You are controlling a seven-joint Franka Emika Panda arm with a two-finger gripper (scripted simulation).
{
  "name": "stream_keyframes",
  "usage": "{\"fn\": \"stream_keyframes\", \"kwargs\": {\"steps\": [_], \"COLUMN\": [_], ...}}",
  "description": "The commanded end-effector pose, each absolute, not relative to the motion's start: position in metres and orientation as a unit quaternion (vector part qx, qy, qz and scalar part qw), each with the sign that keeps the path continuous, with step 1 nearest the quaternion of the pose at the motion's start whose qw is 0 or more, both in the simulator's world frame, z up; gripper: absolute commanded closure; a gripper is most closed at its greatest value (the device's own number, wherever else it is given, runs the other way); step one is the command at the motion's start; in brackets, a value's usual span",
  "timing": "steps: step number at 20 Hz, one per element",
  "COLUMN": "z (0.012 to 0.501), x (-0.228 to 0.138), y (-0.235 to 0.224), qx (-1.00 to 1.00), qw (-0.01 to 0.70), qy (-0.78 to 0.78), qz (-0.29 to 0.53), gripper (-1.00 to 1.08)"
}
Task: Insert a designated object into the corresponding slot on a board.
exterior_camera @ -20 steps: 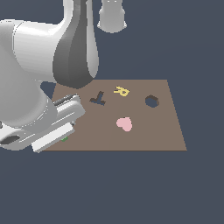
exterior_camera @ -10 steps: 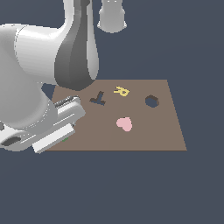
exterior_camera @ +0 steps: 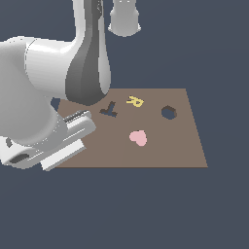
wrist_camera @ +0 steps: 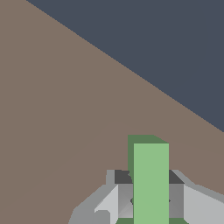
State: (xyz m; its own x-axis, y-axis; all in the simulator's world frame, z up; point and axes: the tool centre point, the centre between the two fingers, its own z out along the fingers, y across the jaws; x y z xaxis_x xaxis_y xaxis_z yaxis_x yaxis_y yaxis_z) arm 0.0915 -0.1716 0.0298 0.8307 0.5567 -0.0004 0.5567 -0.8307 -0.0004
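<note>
In the wrist view, the light-green T-shaped block stands between the two grey fingers, and my gripper is shut on it over the brown board. In the exterior view, the board carries the dark T-shaped slot near its far left part. My fingers and the block are hidden there behind the white hand, which hovers over the board's near left corner.
A yellow piece lies just right of the slot in the exterior view. A dark hexagonal hole sits further right and a pink heart lies mid-board. The bulky white arm covers the board's left edge.
The arm and hand have shifted slightly toward the exterior view's right. A sliver of green seen under the hand one second ago no longer shows.
</note>
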Motion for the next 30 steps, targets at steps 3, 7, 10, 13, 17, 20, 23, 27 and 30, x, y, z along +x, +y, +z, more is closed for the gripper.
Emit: {"fn": "stream_keyframes", "kwargs": {"steps": [3, 7, 10, 13, 17, 20, 23, 27, 30], "z": [0.03, 0.03, 0.03, 0.03, 0.03, 0.031, 0.031, 0.032, 0.032], "x": [0.092, 0.092, 0.092, 0.092, 0.094, 0.095, 0.095, 0.095, 0.094], "y": [-0.172, -0.171, -0.171, -0.168, -0.163, -0.156, -0.148, -0.135, -0.123], "qx": [-0.957, -0.957, -0.956, -0.952, -0.943, -0.933, -0.919, -0.892, -0.865], "qw": [0.0, 0.0, 0.0, 0.0, 0.0, 0.0, 0.0, 0.0, 0.0], "qy": [-0.291, -0.291, -0.295, -0.306, -0.332, -0.36, -0.395, -0.452, -0.502], "qz": [0.0, 0.0, 0.0, 0.0, 0.0, 0.0, 0.0, 0.0, 0.0], "gripper": [1.08, 1.08, 1.08, 1.08, 1.08, 1.08, 1.08, 1.08, 1.08]}}
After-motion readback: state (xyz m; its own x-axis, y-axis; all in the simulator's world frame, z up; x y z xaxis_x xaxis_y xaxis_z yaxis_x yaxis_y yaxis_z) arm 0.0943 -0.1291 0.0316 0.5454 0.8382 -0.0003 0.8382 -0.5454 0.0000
